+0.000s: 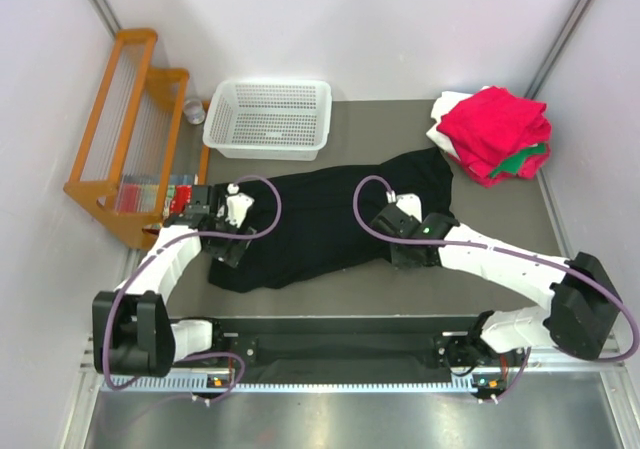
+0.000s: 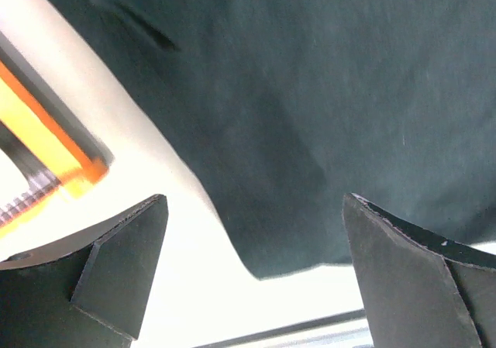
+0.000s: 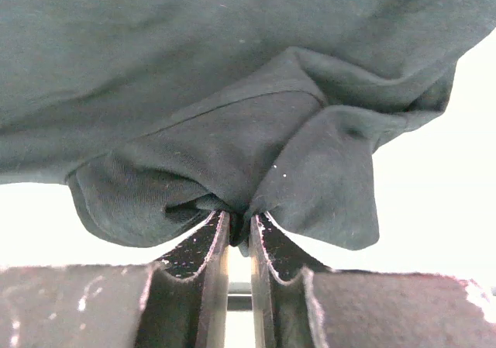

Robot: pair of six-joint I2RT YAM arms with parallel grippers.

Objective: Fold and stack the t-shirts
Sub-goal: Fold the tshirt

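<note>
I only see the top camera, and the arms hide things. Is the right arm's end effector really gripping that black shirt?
Observer: Yes. In the right wrist view the right end effector is shut on a bunched fold of the black t-shirt.
Operator: And the left one?
Observer: The left end effector is open; a corner of the shirt lies between its fingers, not pinched.
</note>
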